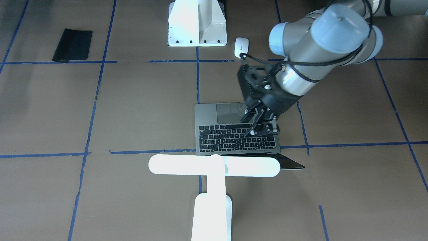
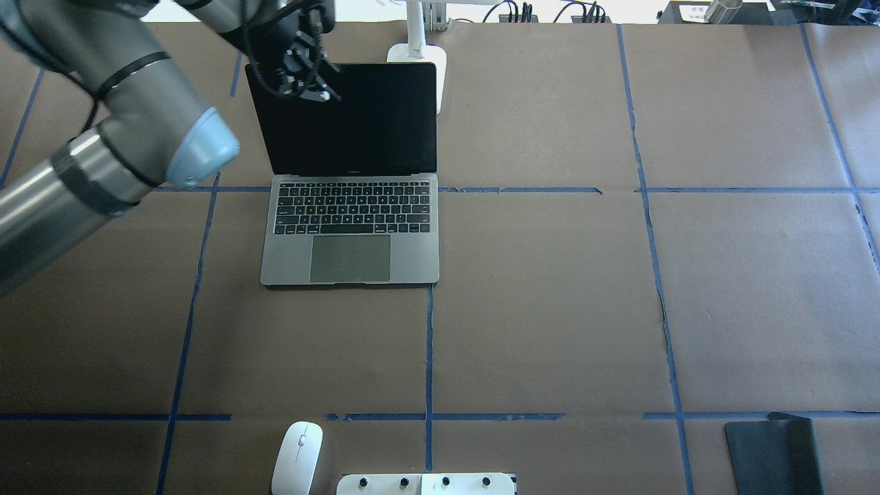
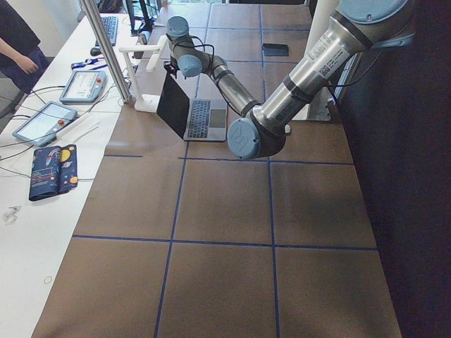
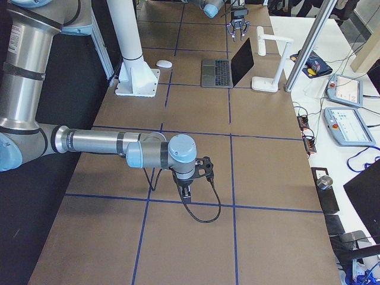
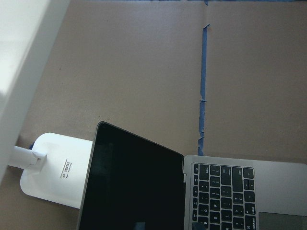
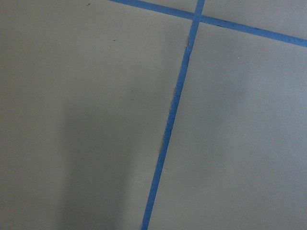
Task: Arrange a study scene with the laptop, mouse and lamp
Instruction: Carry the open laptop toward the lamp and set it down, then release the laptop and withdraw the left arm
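Note:
The dark-grey laptop point(image 2: 350, 213) stands open mid-table, its black screen upright; it also shows in the front view point(image 1: 227, 137) and the left wrist view point(image 5: 139, 191). My left gripper point(image 2: 306, 89) hovers over the screen's top left corner, jaws apart, holding nothing; the front view shows it point(image 1: 259, 125) above the keyboard. The white lamp point(image 1: 214, 166) stands just behind the screen, its base point(image 5: 57, 170) on the table. The white mouse point(image 2: 298, 457) lies near the robot's base, left of the pedestal. My right gripper point(image 4: 185, 193) hangs low over bare table far to the right, holding nothing; I cannot tell whether it is open or closed.
A black mouse pad point(image 2: 773, 457) lies at the near right of the table. The white bolted pedestal point(image 1: 197, 23) stands at the robot's side. Blue tape lines cross the brown table point(image 2: 550, 309). The right wrist view shows only table and tape.

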`<state>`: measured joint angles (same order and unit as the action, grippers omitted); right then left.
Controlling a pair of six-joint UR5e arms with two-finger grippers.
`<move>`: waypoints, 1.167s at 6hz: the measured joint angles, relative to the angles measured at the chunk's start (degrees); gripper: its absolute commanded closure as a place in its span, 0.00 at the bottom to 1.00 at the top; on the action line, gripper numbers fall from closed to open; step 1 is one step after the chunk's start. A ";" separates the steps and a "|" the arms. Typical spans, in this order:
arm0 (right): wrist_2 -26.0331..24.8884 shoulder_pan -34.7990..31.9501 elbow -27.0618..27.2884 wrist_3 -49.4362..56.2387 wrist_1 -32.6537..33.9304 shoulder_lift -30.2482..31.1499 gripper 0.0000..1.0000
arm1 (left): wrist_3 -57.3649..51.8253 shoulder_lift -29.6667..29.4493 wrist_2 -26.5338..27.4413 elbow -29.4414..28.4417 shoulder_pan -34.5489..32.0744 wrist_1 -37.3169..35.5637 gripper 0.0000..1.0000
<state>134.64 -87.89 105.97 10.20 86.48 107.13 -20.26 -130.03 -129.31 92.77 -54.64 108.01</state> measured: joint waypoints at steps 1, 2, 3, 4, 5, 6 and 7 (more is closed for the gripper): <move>0.01 0.00 -0.01 0.00 0.00 0.01 0.00 | 0.03 6.21 -0.39 5.77 -1.09 -0.34 0.09; 0.06 0.00 0.04 -0.06 -0.03 -0.01 0.00 | 0.02 11.81 -0.84 9.78 -2.32 -0.53 0.02; 0.20 0.03 0.12 -0.26 -0.10 -0.09 0.00 | -0.05 16.67 -1.04 11.57 -3.57 -0.89 0.00; 0.39 0.06 0.59 -0.41 -0.51 -0.13 0.00 | -0.22 21.42 -1.07 11.87 -4.42 -2.71 0.00; 1.11 0.26 1.54 -0.47 -1.02 -0.19 0.00 | -0.44 25.16 -1.07 11.50 -6.26 -7.07 0.00; 2.21 0.82 2.56 -0.99 -1.14 -0.26 0.00 | -0.53 26.96 -1.08 11.18 -9.89 -15.42 0.00; 2.83 1.98 3.22 -3.50 -1.15 -0.72 0.00 | -0.53 28.02 -1.09 11.00 -15.05 -24.53 0.00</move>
<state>137.47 -85.91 109.19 6.69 85.33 106.40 -20.79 -102.01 -130.40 103.77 -69.69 83.48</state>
